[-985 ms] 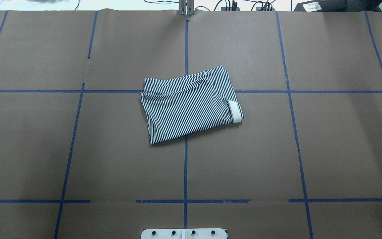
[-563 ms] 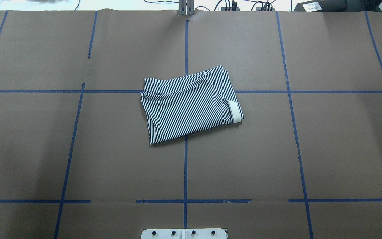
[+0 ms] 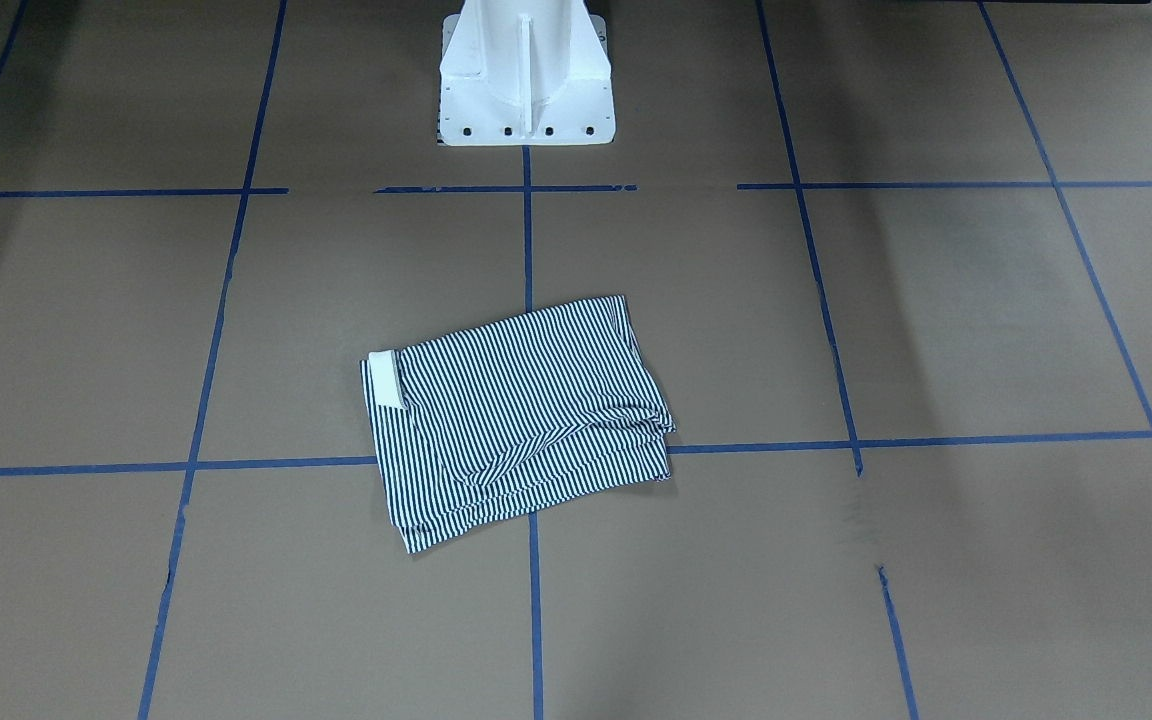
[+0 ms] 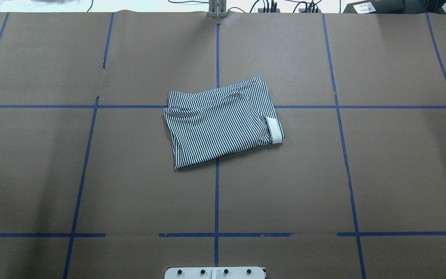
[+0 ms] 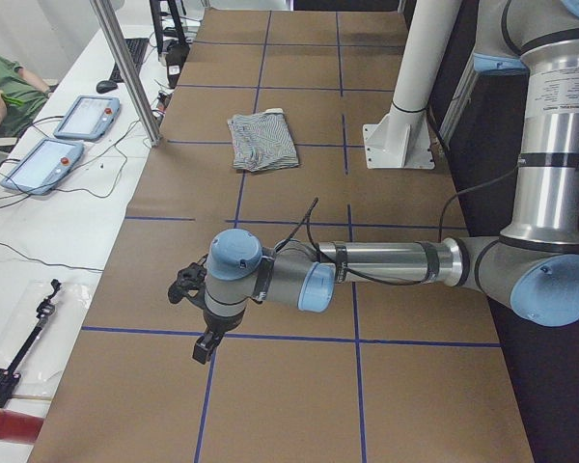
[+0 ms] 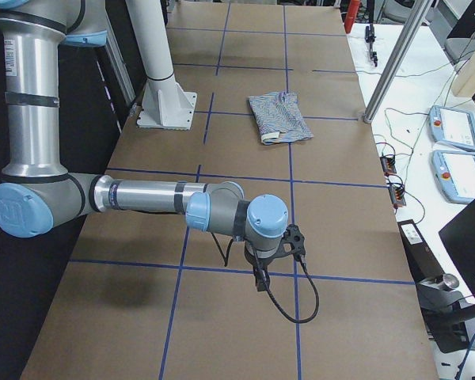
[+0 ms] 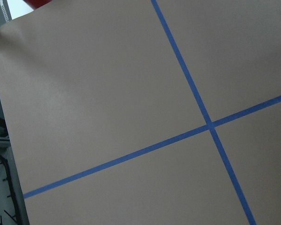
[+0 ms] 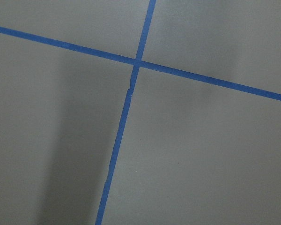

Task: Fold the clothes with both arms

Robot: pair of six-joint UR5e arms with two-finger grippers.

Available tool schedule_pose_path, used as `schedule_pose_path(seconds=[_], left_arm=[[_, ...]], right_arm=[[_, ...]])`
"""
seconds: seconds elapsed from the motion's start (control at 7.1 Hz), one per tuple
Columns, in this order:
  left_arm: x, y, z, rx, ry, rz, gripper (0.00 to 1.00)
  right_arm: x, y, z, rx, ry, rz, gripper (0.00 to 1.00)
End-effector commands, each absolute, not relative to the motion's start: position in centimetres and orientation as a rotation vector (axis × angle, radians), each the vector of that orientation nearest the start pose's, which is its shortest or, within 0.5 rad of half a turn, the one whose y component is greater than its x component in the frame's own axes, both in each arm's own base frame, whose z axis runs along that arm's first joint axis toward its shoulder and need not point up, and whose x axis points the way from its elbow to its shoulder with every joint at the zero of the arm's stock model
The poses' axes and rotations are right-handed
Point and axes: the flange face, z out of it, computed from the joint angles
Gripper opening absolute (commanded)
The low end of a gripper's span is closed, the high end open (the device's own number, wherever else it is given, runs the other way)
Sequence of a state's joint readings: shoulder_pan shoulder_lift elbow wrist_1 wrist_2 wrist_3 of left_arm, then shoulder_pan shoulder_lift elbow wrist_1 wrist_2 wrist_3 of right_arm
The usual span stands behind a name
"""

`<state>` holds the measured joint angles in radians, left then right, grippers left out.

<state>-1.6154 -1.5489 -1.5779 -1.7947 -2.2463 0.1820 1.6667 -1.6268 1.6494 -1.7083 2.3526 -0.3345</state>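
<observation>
The clothes are one navy-and-white striped shirt (image 4: 219, 122), folded into a compact rectangle at the middle of the table, with a cream band (image 4: 273, 130) showing at one edge. It also shows in the front view (image 3: 516, 410) and, small, in the side views (image 5: 262, 142) (image 6: 279, 117). Neither arm is near it. My left gripper (image 5: 205, 347) hangs over bare paper at the table's left end, and my right gripper (image 6: 259, 279) hangs over the right end. I cannot tell whether either is open or shut. Both wrist views show paper and tape, and the left one also the table's edge.
Brown paper with blue tape lines (image 4: 216, 193) covers the table. The white pedestal (image 3: 526, 70) stands at the robot's edge. Beyond the far edge are teach pendants (image 5: 41, 164) (image 6: 451, 127), cables, a metal post (image 5: 125, 68) and a seated person (image 5: 0, 92).
</observation>
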Motion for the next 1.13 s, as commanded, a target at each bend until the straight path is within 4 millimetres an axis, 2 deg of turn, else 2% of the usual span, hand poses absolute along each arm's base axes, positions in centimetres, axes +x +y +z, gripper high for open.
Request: schedule_pose_path(seconds=[0.0,0.14,0.28,0.56,0.7,0.99], left_arm=[[-5.9,-49.0,63.6,0.169,0.68,0.152,1.0],[-6.0,-48.5,61.6,0.118,0.684,0.134,1.0],[-6.1,-47.2,61.2,0.088,0.685,0.129,1.0],[-6.1,-46.6,63.5,0.074,0.685,0.191,1.0],[-6.1,-46.6,63.9,0.071,0.685,0.2,1.0],[-6.1,-46.6,63.9,0.072,0.686,0.2,1.0]], right_arm=[[10.7,-45.1,66.1,0.036,-0.792,-0.123,1.0],[10.6,-45.1,66.0,0.035,-0.793,-0.123,1.0],[10.7,-45.0,66.2,0.032,-0.794,-0.119,1.0],[10.6,-44.2,66.9,0.019,-0.799,-0.114,1.0],[10.4,-43.4,67.6,0.004,-0.809,-0.106,1.0],[10.2,-43.4,67.0,0.001,-0.836,-0.062,1.0]])
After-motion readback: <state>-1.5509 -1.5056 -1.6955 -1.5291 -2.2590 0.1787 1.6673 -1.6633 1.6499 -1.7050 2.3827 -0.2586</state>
